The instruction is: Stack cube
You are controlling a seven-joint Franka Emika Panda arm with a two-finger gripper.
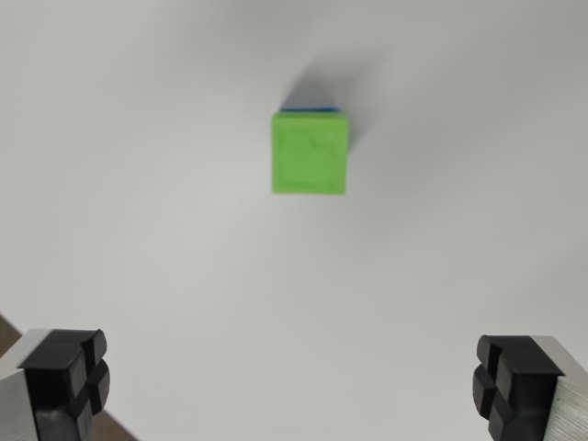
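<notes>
Sitting: green cube [310,153] atop blue cube [310,110] | end effector [292,386] – released, empty | writing – none legible

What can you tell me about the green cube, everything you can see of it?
The green cube is bright green with a slightly rough, matte top face, seen almost straight from above. It sits squarely on a blue cube, of which only a thin edge shows. The stack stands on the white table, above centre in the wrist view. Nothing grips it.

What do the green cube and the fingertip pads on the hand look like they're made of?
Green cube: probably matte plastic or foam; its top looks faintly rough and shows no glare, though the picture is blurred. Hand pads: black rubber-like blocks, dull and grooved, mounted on brushed grey metal.
</notes>
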